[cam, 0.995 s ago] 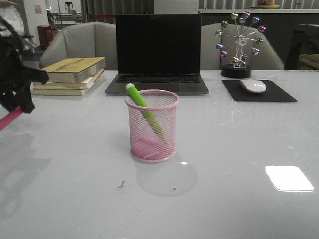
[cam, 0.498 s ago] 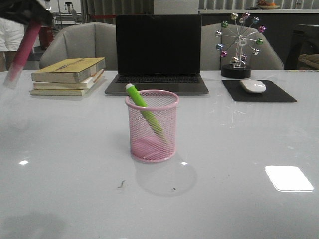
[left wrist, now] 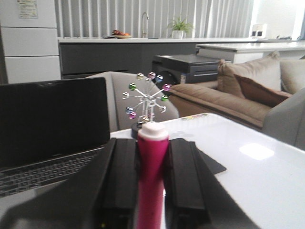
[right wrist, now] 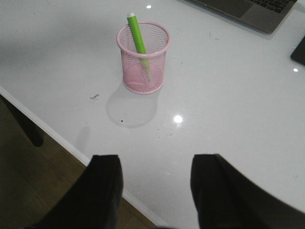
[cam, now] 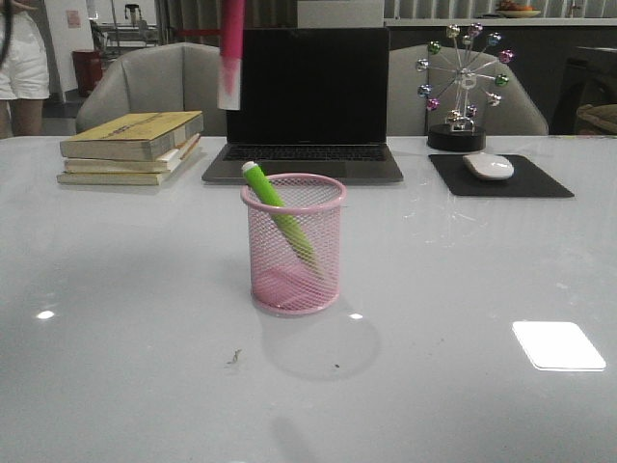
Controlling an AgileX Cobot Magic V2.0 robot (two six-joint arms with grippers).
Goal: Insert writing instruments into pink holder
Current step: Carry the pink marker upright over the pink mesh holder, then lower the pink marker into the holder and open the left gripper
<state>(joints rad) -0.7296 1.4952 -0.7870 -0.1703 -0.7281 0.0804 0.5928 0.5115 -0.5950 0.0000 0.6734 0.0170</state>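
Magenta marker point(left wrist: 151, 167) clamped upright in left end effector point(left wrist: 151, 157).

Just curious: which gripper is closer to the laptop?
Left. The left gripper, clamping the magenta marker, hovers near the laptop; the right gripper hangs back past the table's near edge.

Above my pink holder point(cam: 293, 243) the air is open; only the green marker point(cam: 278, 218), leaning on the left rim, occupies its mouth. Behind stand the laptop point(cam: 307, 101), the books point(cam: 135, 145), and the ferris-wheel ornament point(cam: 466, 84).
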